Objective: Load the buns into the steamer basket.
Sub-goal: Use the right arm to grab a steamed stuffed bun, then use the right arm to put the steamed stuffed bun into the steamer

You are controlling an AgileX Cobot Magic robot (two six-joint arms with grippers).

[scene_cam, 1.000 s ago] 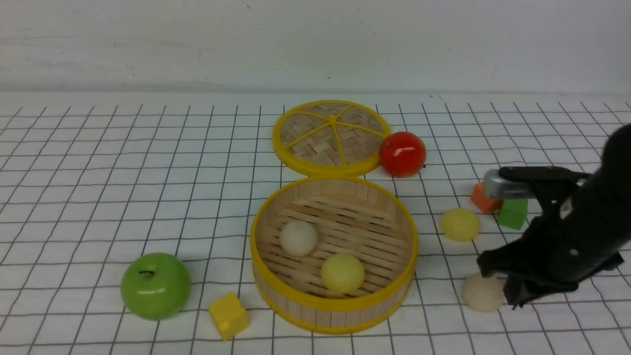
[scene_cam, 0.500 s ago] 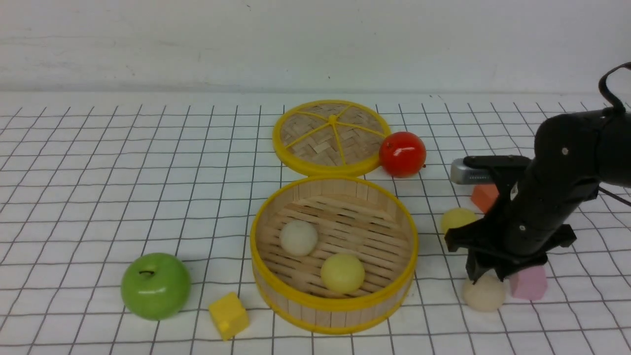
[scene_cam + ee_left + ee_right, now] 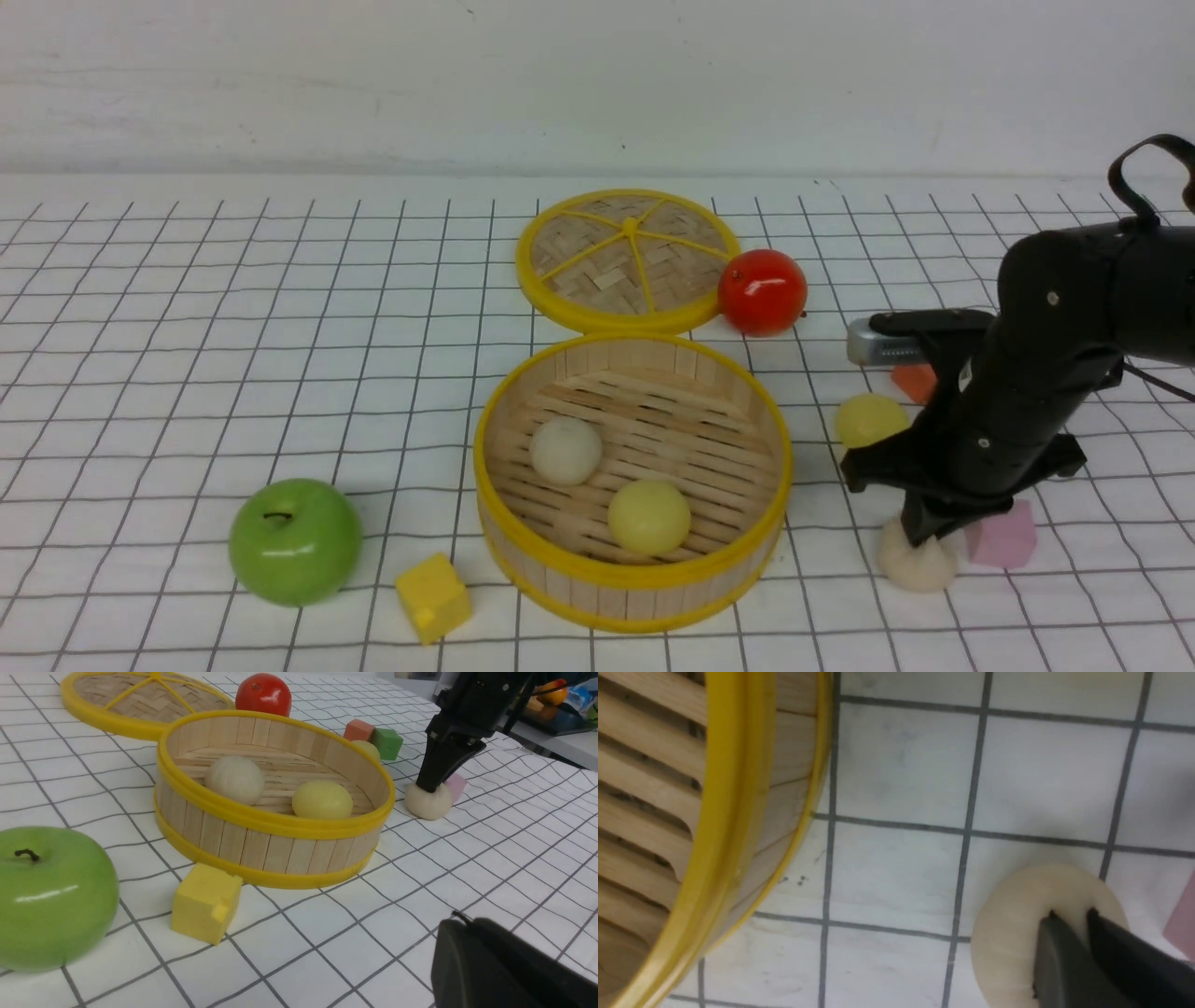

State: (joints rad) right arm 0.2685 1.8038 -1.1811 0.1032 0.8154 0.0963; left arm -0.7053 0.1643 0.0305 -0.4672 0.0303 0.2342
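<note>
Touching the domed beige bun [image 3: 924, 571]: black right gripper [image 3: 1069, 915], tips nearly together, bun surface showing in the narrow gap; whether it is gripped, cannot tell
Beige bun's place: on the white gridded table [image 3: 803, 644], right of the round bamboo steamer basket [image 3: 635, 571] with yellow rims
Inside basket: smooth off-white bun [image 3: 566, 451] and pale yellow bun [image 3: 649, 518], apart
Second yellow bun [image 3: 868, 422]: on the table, right of the basket, farther back than the beige one
Left gripper [image 3: 460, 919]: closed, nothing between its tips
Behind basket: flat woven lid [image 3: 597, 266] with yellow spokes
</note>
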